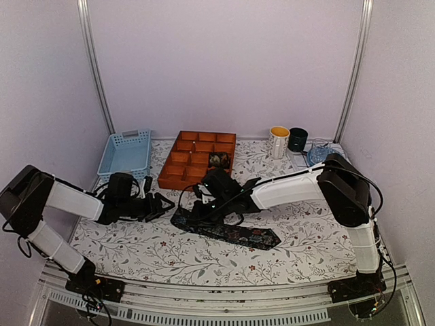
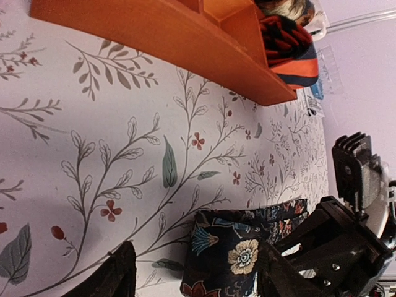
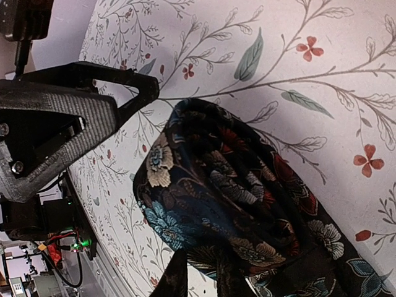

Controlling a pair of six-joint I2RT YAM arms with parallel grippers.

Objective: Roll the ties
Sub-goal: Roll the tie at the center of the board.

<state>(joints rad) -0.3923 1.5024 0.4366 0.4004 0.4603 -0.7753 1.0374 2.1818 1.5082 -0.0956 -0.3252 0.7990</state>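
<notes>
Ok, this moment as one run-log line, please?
floral tie: flat on table, one end folded | right pincer: shut on that fold | left pincer: open, beside | red-and-black tie: rolled, in orange tray

The top external camera sits high behind the arm bases, looking down and forward over the whole table [image 1: 136,255] to the back wall. The left wrist camera rides low and close over the table, facing past the folded end of the dark floral necktie [image 2: 226,257] toward the orange divided tray [image 2: 154,43]. The right wrist camera looks at that same folded end from very near on the opposite side, and all three views share it.
</notes>
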